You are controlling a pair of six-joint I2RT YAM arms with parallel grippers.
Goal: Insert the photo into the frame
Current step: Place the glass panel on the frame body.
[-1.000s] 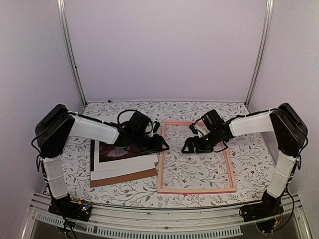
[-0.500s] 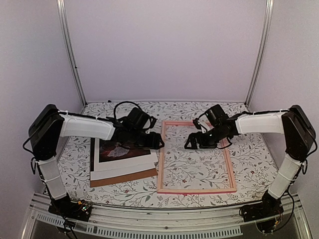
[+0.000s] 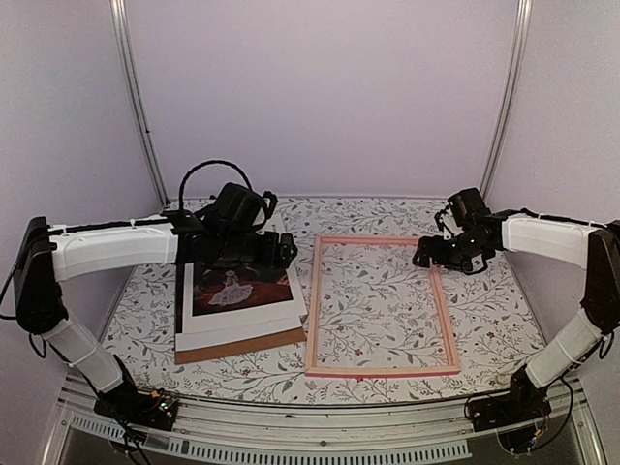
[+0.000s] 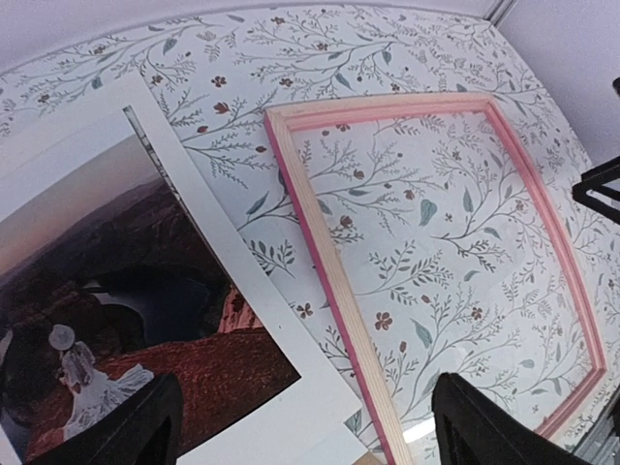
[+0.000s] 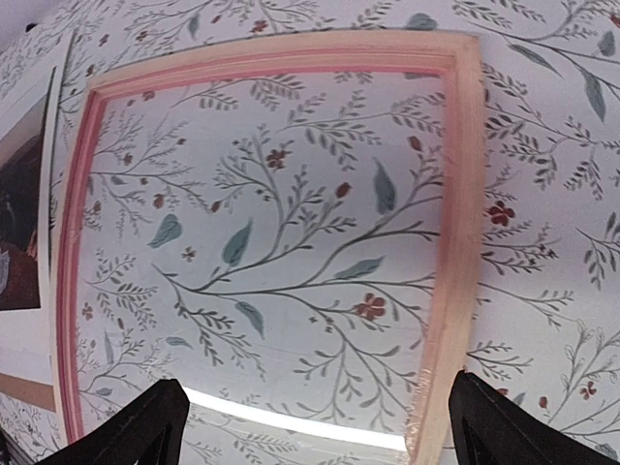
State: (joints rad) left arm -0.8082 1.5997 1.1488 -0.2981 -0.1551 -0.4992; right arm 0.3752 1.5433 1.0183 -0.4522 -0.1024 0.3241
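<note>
The photo [image 3: 237, 289], a dark reddish print with a small white-dressed figure and a white margin, lies at the left on top of a stack. In the left wrist view the photo [image 4: 145, 320] fills the lower left. The pink frame [image 3: 312, 310] lies flat to the stack's right, with the floral cloth showing through it. My left gripper [image 3: 281, 254] hovers open over the photo's far right part; nothing sits between its fingers [image 4: 145, 426]. At the frame's far right corner my right gripper [image 3: 431, 257] is open and empty. The frame's rail [image 5: 455, 194] runs by its right finger [image 5: 504, 426].
Under the photo lie a white sheet [image 3: 242, 325] and a brown board [image 3: 242, 347], their edges showing at the front. The floral cloth [image 3: 378, 218] covers the table. Metal posts [image 3: 136, 97] and white walls stand around the back and sides.
The left gripper has opened and drawn back left, from the frame's left rail to above the photo. The right gripper has moved from the frame's middle to its far right corner, still open.
</note>
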